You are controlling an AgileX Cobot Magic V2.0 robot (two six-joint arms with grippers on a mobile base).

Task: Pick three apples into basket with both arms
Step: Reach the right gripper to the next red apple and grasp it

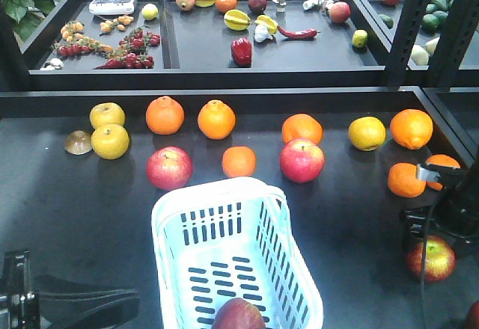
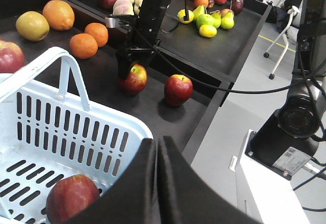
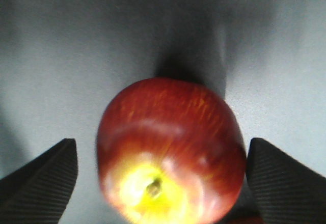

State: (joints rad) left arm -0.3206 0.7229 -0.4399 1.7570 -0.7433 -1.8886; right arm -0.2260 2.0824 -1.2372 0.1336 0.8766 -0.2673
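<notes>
The pale blue-white basket (image 1: 174, 228) stands on the dark table (image 1: 67, 209). The first apple (image 1: 239, 315), dark red, lies on the basket's slotted bottom at the near end.

The second apple (image 3: 170, 152) sits on the table well to the right of the basket, directly under the right arm (image 1: 453, 202). The right gripper (image 3: 162, 141) is spread open around it. One ribbed finger (image 3: 41, 178) stands clear of the fruit, and the other finger (image 3: 285, 178) is just beside its flank; whether that one touches cannot be told. The apple's yellow stem patch faces the wrist camera.

The third apple (image 2: 178, 89) rests on the table just beside the second, on the side away from the basket.

A pink-red apple (image 1: 169, 167) lies just behind the basket's far left corner. Another pink-red apple (image 1: 301, 160) lies behind the far right corner, and a small orange (image 1: 239, 161) sits between them.

The left gripper (image 2: 157, 147) is closed, its fingers pressed flat together with nothing between them. In the front view it lies left of the basket's near corner.
</notes>
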